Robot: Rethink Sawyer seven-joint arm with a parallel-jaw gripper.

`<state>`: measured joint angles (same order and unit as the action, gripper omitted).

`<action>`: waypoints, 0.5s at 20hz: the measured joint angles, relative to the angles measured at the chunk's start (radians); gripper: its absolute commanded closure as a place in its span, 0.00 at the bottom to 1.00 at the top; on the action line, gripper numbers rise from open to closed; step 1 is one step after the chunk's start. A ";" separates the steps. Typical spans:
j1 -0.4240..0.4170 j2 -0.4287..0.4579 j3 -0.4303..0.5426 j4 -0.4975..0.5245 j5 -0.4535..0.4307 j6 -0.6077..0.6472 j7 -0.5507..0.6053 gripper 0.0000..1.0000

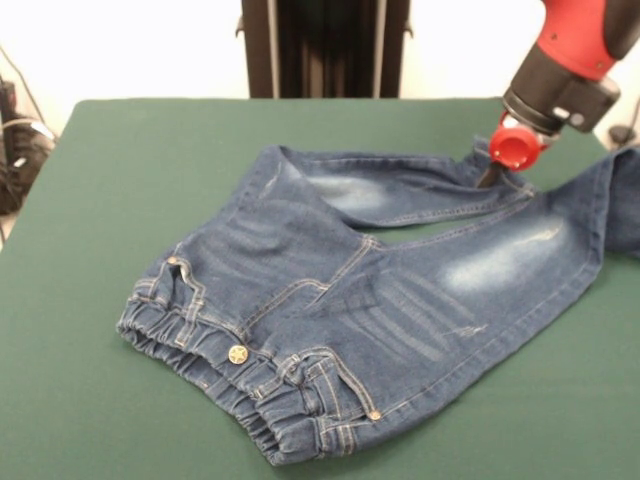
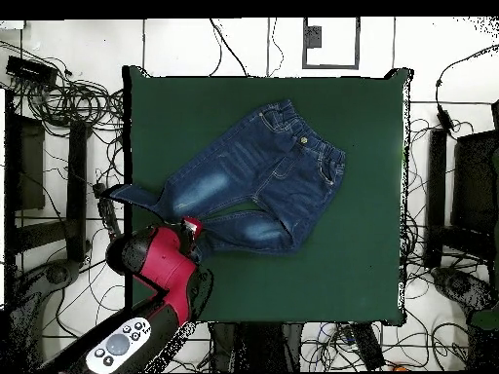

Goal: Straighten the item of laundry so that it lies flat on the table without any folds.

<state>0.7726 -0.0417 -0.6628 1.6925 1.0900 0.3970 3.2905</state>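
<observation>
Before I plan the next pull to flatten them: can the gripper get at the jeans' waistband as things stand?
Probably yes. The gripper sits down at the leg ends of the jeans, and the waistband lies uncovered on the table with nothing on it.

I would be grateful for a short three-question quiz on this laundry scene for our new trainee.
1. True or false: the jeans lie fully flat, with both legs wholly on the table.
2. Where is the gripper? A) at the waistband B) at the leg ends C) off the cloth, over bare table
3. Fill in: in the overhead view, one leg end reaches past the table's ____ edge.

Key
1. False: the cloth is rumpled, and one leg end hangs past the table edge.
2. B: it comes down on the legs far from the waistband.
3. Left.
</observation>
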 measured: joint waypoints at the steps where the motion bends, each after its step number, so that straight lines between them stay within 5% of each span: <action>1: -0.001 0.000 0.000 0.000 0.000 0.000 0.000 1.00; 10: -0.051 -0.047 0.052 0.021 0.000 -0.022 0.000 1.00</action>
<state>0.7211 -0.0891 -0.6103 1.7135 1.0898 0.3747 3.2905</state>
